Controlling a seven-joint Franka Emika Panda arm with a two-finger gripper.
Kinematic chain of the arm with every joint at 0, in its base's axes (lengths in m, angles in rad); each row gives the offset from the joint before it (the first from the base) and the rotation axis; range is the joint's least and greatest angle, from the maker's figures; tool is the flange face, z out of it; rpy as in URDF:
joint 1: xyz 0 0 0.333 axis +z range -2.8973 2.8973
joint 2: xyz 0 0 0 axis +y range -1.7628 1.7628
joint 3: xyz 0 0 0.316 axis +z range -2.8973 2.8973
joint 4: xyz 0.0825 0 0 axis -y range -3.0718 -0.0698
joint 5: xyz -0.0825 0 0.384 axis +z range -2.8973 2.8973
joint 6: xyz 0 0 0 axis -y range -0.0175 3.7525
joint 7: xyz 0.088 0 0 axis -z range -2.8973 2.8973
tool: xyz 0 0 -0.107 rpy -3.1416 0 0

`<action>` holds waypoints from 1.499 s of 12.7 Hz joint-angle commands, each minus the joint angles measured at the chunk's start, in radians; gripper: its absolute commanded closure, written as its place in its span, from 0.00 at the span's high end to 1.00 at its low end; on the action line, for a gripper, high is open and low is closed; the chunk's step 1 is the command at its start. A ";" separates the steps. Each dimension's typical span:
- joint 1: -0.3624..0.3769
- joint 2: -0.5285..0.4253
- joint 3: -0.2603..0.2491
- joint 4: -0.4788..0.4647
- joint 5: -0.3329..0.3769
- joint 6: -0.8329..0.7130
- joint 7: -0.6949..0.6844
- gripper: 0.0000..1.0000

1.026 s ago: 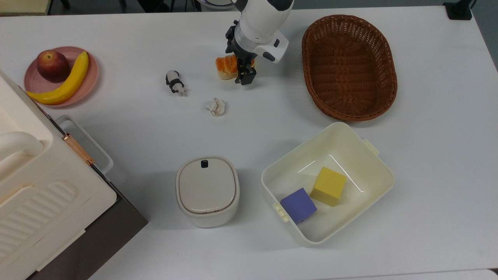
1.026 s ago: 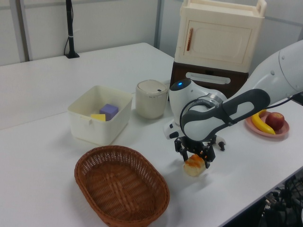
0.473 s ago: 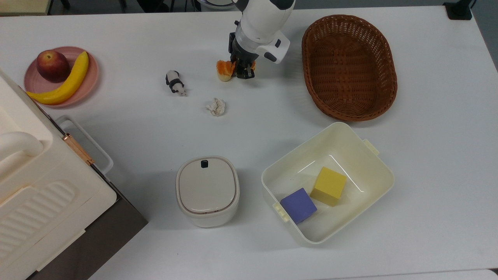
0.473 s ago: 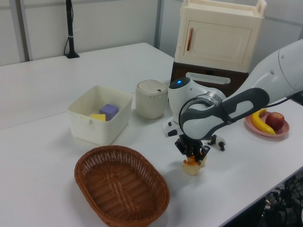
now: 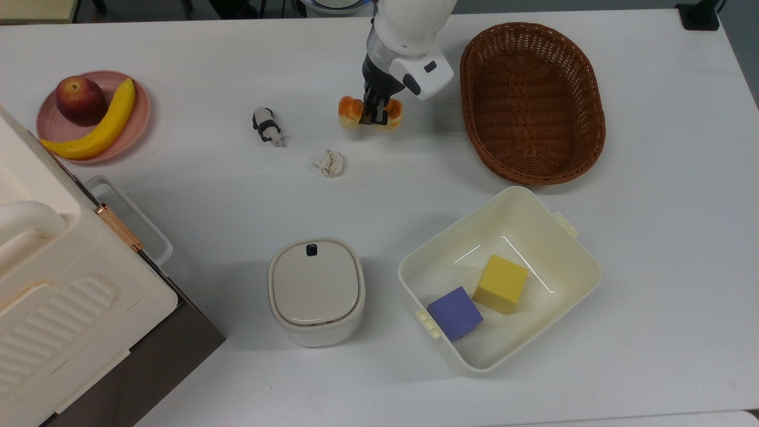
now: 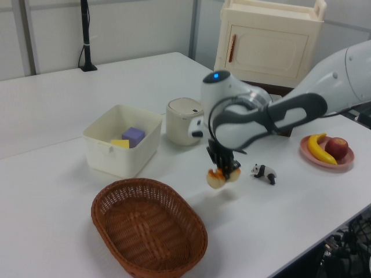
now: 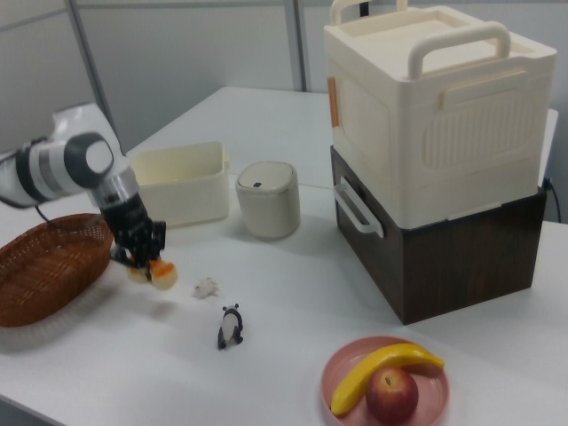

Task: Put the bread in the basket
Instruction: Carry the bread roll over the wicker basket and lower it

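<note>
Currently, step in hand: carry of the bread toward the basket, judged about midway through the task.
End effector: end effector clenched across the middle of the loaf, pointing straight down; both ends of the loaf stick out past the fingers in the top view.
Bread position: clear of the counter, with a shadow beneath it in the left view and right view; well apart from the basket rim, at roughly 9 o'clock of the basket in the top view.
Basket: nothing inside, wide oval opening, raised woven rim nearest the load on the 9 o'clock side.
Recommended height: enough lift to pass the rim with margin before any sideways travel; a low pass would likely clip the wicker and shift the basket.
Recommended path: straight toward 3 o'clock in the top view, no detour needed; paper ball and panda figure lie at 7 and 9 o'clock of the load, away from the route.
Release point: over the middle of the basket floor, lowered close before opening, to limit bounce or rollout.
Grip risk: glossy lumpy crust, narrow hold; smooth speed advised to avoid the loaf pivoting between the fingers.
</note>
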 commanded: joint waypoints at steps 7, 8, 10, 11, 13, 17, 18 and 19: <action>0.273 -0.007 -0.007 0.200 0.190 -0.296 0.767 0.18; 0.306 0.001 -0.007 0.202 0.190 -0.285 0.804 0.18; 0.364 0.045 -0.007 0.228 0.192 -0.251 0.952 0.18; 0.385 0.082 -0.007 0.257 0.190 -0.245 1.028 0.18; 0.407 0.149 -0.007 0.331 0.190 -0.243 1.152 0.18; 0.447 0.199 -0.007 0.382 0.189 -0.185 1.320 0.22; 0.450 0.199 -0.007 0.382 0.189 -0.185 1.321 0.32; 0.450 0.197 -0.007 0.380 0.187 -0.187 1.321 0.73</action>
